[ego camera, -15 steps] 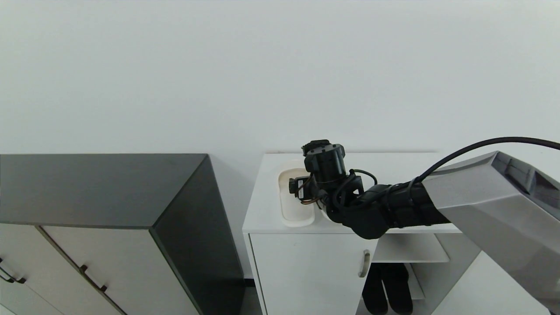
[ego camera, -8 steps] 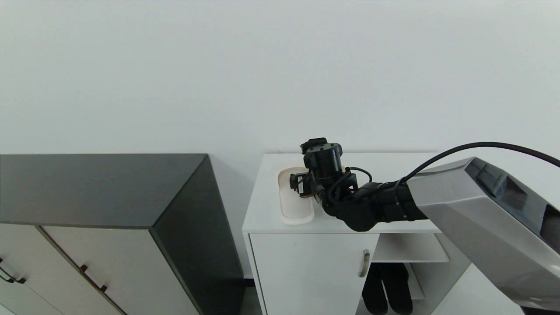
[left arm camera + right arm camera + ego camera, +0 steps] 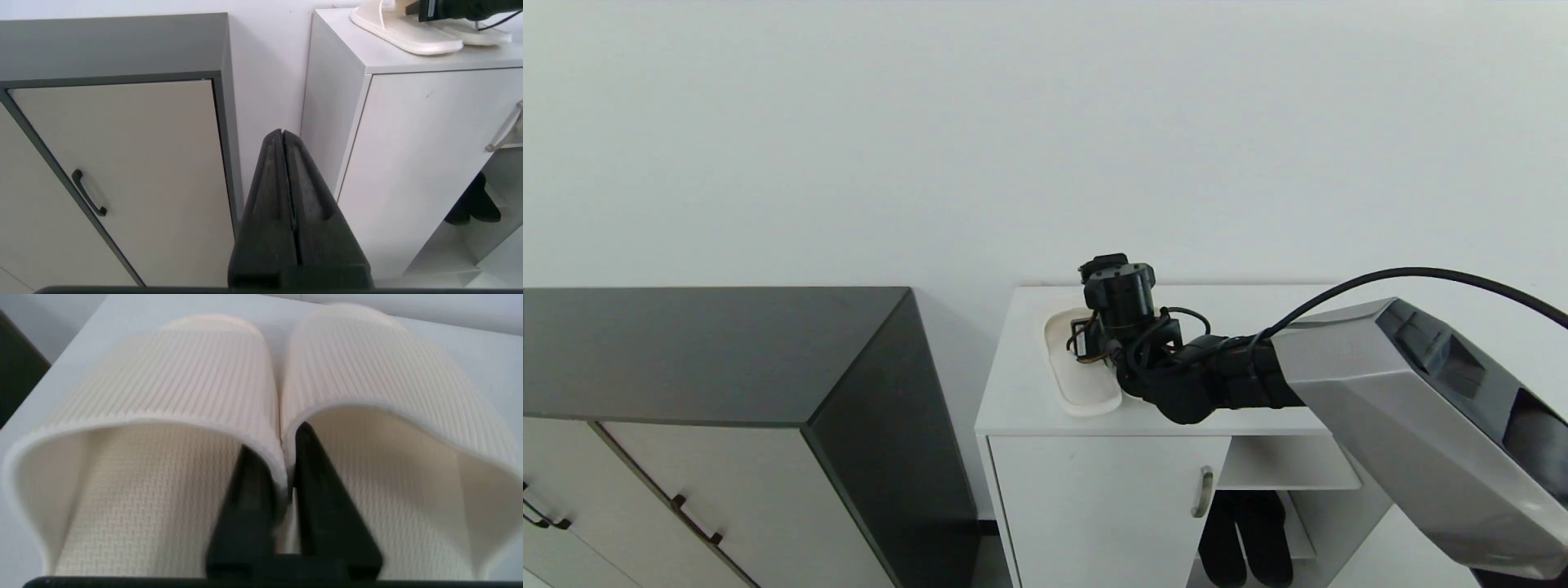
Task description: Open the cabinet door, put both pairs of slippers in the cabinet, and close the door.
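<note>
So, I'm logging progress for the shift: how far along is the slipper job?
Done: the cabinet stands open on its right side, and the black slippers sit low inside it. In hand: the right gripper pinches the cream slippers between its fingers, on the cabinet top. Left: carry that pair inside and shut the cabinet.

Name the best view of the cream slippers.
Right wrist view: both cream slippers up close, side by side, right tool pinching their adjoining walls. Head view: one, partly behind the arm. Left wrist view: distant profiles atop the white cabinet.
</note>
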Controlling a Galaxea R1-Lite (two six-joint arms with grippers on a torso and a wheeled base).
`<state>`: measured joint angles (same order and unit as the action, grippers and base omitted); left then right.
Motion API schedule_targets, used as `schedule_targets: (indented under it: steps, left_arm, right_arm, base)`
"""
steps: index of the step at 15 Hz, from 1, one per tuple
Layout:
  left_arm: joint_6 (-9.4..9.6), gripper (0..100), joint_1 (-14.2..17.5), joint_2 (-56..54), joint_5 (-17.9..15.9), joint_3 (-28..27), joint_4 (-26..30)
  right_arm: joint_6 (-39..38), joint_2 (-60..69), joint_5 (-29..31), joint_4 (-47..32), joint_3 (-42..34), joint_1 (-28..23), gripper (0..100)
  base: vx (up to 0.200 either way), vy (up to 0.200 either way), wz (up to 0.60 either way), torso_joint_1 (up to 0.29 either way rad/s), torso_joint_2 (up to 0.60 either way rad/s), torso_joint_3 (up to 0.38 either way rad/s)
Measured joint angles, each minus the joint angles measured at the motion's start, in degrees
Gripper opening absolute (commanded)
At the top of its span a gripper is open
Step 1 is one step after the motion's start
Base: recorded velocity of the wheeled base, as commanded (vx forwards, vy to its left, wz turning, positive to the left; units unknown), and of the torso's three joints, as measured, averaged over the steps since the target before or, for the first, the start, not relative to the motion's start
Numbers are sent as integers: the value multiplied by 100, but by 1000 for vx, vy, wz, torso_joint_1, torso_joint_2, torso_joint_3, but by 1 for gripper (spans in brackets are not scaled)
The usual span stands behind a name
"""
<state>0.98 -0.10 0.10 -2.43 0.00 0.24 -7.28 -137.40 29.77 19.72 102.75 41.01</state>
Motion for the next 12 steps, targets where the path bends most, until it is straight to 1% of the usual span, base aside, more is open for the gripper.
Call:
schedule_targets:
  steps: [3, 5, 8, 10, 12]
  left_arm:
    - [0, 0, 0, 0, 5, 0, 0]
    - [-2, 0, 0, 0, 5, 0, 0]
    - [-5, 0, 0, 0, 7, 0, 0]
    - [-2, 0, 0, 0, 5, 0, -2]
    - [-2, 0, 0, 0, 7, 0, -2]
  right_arm:
    - [-2, 123, -2, 9, -77, 5, 0]
    - [-22, 350, -2, 39, -372, 35, 0]
    - [-60, 923, -11, 305, -1401, 113, 0]
    - [-55, 1369, -43, 866, -2391, 174, 0]
    - [-41, 1876, -205, 1509, -3385, 234, 0]
  base:
    - [0, 0, 0, 0, 0, 0]
    - [0, 0, 0, 0, 0, 0]
    - [0, 0, 0, 0, 0, 0]
    - [0, 0, 0, 0, 0, 0]
    - [0, 0, 0, 0, 0, 0]
